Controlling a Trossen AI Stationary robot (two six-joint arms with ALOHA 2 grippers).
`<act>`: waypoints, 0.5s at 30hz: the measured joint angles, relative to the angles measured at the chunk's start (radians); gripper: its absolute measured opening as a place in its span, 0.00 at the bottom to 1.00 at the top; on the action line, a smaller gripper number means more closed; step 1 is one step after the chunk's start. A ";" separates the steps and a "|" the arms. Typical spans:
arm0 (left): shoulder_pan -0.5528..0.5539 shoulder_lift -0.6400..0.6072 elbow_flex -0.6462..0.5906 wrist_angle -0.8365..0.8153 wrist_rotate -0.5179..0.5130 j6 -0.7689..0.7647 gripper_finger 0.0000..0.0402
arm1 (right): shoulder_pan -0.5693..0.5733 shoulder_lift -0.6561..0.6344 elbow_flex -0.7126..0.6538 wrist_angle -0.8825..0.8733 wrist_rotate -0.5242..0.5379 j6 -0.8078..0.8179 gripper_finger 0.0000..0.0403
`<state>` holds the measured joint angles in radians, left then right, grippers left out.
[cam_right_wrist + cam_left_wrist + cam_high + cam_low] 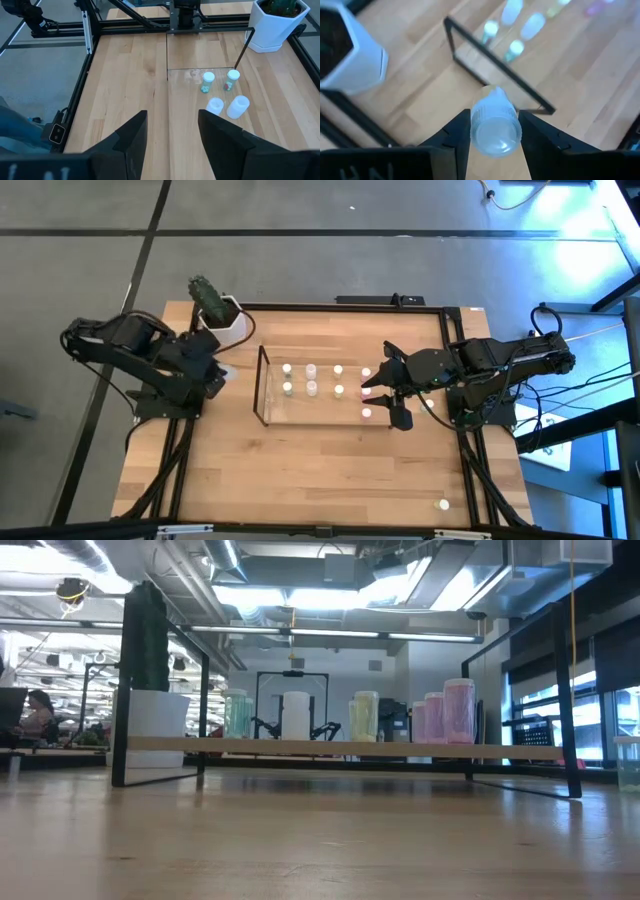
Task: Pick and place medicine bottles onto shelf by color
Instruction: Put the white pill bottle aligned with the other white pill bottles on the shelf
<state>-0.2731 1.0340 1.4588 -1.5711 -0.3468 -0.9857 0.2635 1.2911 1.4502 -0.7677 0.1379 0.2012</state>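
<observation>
The shelf [262, 385] stands mid-table, a clear rack with a dark frame [490, 60]. Several medicine bottles stand on it [312, 388]; in the low view they run greenish [235, 712], white [295, 715], yellowish [365, 715] and pink [447, 710]. My left gripper [218, 374] hovers left of the shelf's left end, shut on a whitish bottle [495, 125]. My right gripper [393, 387] hangs open at the shelf's right end, beside the pink bottles [366, 392], with nothing between its fingers [172, 130]. One more bottle [443, 504] stands on the table near the front right. My left gripper pinches the whitish bottle by its two opposite sides [475, 125] between its two fingers [457, 137]. The fingers slant down from the table's left. The bottle lies along them, one round end toward the wrist, and is lifted clear of the table.
A white hexagonal plant pot [225, 325] with a green plant stands at the far left corner, close behind my left gripper [350, 55]. Bare wood stretches in front of the shelf [300, 470]. A dark frame rails the table's edges [455, 470].
</observation>
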 joint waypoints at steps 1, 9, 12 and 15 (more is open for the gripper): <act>-0.009 0.000 0.015 0.000 -0.016 0.012 0.34 | 0.000 0.000 0.000 0.000 0.000 0.000 0.44; -0.043 0.034 0.097 0.019 -0.064 0.125 0.34 | 0.000 0.000 0.000 0.000 0.000 0.000 0.44; -0.043 0.082 0.131 0.019 -0.063 0.172 0.34 | 0.000 0.000 0.000 0.000 0.000 0.000 0.44; -0.043 0.150 0.178 0.021 -0.054 0.231 0.34 | 0.000 0.000 0.000 0.000 0.000 0.000 0.44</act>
<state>-0.3162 1.1841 1.6369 -1.5499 -0.4012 -0.7544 0.2638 1.2911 1.4502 -0.7673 0.1379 0.2012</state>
